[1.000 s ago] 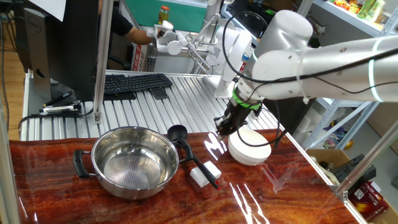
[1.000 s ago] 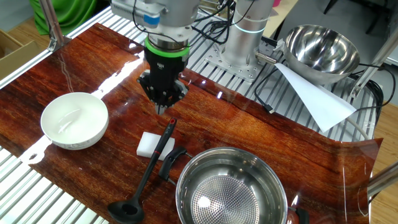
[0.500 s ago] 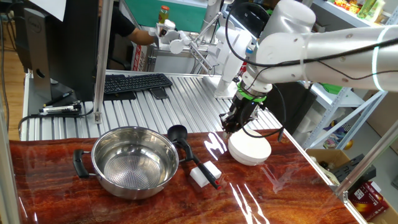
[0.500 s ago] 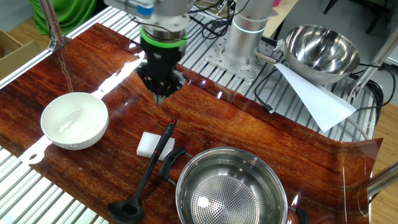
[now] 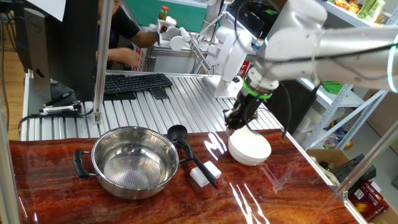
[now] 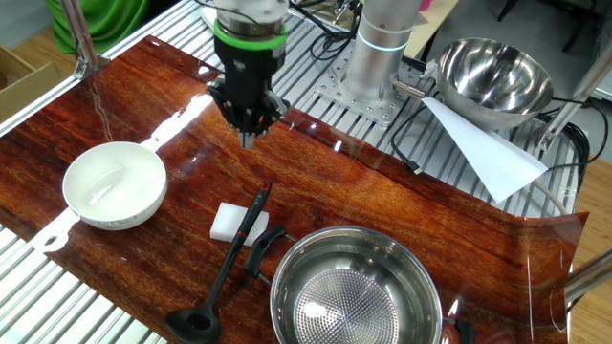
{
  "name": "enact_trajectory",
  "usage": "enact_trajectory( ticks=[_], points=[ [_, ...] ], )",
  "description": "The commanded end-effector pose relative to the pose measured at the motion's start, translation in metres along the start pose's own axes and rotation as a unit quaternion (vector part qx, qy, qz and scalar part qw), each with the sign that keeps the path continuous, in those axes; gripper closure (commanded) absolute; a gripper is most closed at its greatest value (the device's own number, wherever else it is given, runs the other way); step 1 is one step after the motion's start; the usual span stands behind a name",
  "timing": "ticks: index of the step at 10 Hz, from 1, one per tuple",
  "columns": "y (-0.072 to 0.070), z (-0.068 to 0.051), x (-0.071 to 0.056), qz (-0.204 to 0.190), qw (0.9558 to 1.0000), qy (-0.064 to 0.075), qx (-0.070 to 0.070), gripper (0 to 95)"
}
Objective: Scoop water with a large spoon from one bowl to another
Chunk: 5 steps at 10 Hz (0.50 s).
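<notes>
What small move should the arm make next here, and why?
Probably open the jaws and come down toward the ladle's handle. The gripper hangs shut and empty above the table, and the ladle lies untouched, its handle propped on the white block beside the steel pot.

Little legible text

Only the brand DELL, on the black computer gear at the left, can be read: no other lettering, brand or number is clear, and the packages on the shelf (image 5: 364,9) are too small to make out.

The black ladle (image 6: 229,267) lies across the white block (image 6: 232,223) (beside the steel pot (image 6: 356,292)).
</notes>
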<state>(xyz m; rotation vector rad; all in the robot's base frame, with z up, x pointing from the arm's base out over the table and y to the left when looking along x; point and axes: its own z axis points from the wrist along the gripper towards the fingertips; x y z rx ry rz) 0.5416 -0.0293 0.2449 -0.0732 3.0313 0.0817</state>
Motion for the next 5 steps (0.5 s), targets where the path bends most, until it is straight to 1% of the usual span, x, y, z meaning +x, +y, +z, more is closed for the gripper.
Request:
enact_trajectory(
  ticks=[1, 3, 4, 5],
  points=[
    [0.001, -0.0012, 0.0023, 0.007, 0.9999, 0.002, 0.009, 95.0],
    [0.001, -0.0014, 0.0023, 0.009, 0.9998, 0.004, 0.015, 95.0],
    [0.0011, -0.0015, 0.0024, 0.009, 0.9997, 0.006, 0.02, 95.0],
    [0.0013, -0.0015, 0.0024, 0.009, 0.9997, 0.006, 0.021, 95.0]
  ],
)
